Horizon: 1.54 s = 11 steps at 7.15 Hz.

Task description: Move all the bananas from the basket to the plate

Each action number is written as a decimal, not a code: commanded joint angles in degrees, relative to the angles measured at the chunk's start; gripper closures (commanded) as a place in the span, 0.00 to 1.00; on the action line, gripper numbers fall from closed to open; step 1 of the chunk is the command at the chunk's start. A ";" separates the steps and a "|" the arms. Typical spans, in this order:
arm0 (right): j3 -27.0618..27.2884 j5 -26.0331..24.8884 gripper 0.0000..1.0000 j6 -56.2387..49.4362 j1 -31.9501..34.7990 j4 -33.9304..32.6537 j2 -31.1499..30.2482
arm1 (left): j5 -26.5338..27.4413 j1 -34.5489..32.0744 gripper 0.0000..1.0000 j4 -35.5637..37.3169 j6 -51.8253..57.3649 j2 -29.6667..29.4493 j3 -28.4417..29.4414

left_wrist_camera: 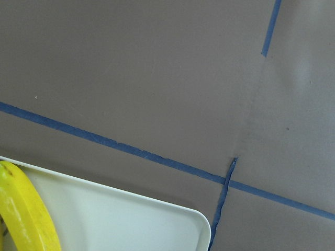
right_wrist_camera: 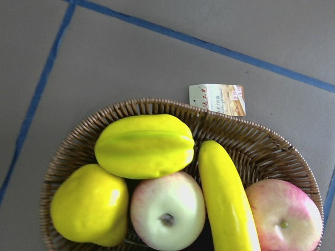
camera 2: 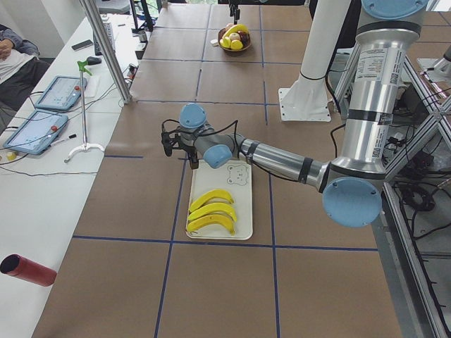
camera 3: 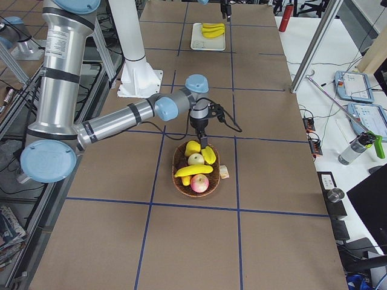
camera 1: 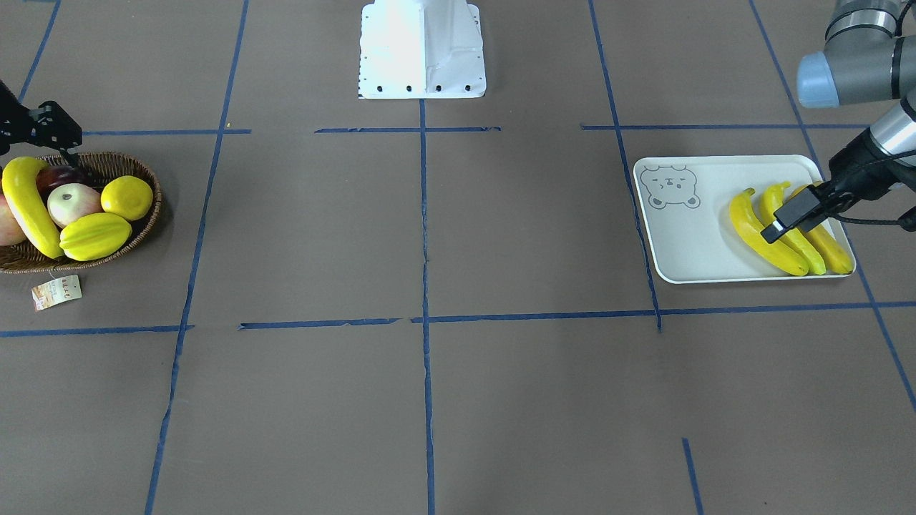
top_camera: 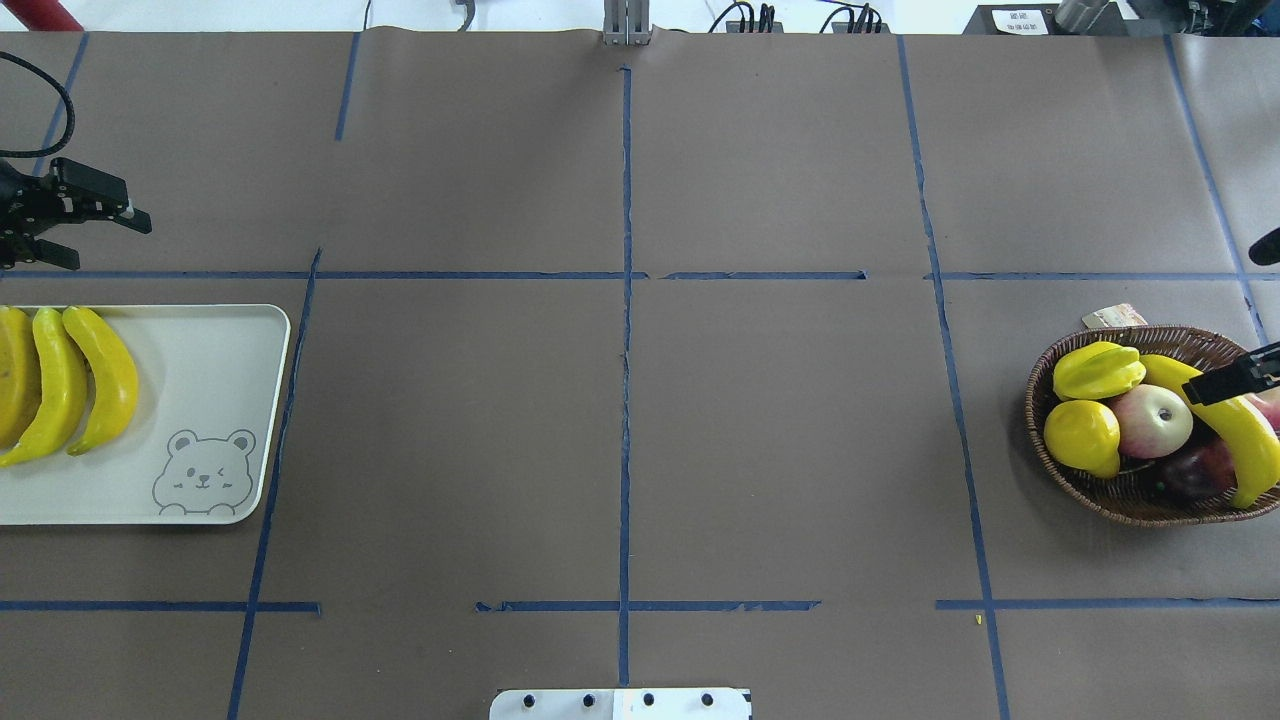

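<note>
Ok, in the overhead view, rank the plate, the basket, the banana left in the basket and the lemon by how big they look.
1. plate, even though the left edge of the picture cuts it off
2. basket
3. banana
4. lemon

The basket (camera 1: 122, 252) and the plate (top_camera: 200, 380) run past picture edges.
</note>
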 commanded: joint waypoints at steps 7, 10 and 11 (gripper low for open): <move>-11.31 0.20 0.22 2.67 -2.24 16.08 -5.05 | -0.23 0.16 0.00 -0.02 -0.01 -0.04 -0.32; -11.32 0.38 0.44 2.76 -3.66 16.17 -4.97 | -0.23 0.16 0.00 -0.02 -0.01 0.04 -0.32; -11.32 0.38 0.82 2.68 -3.66 16.26 -4.97 | -0.23 0.16 0.00 0.07 -0.10 -0.04 -0.23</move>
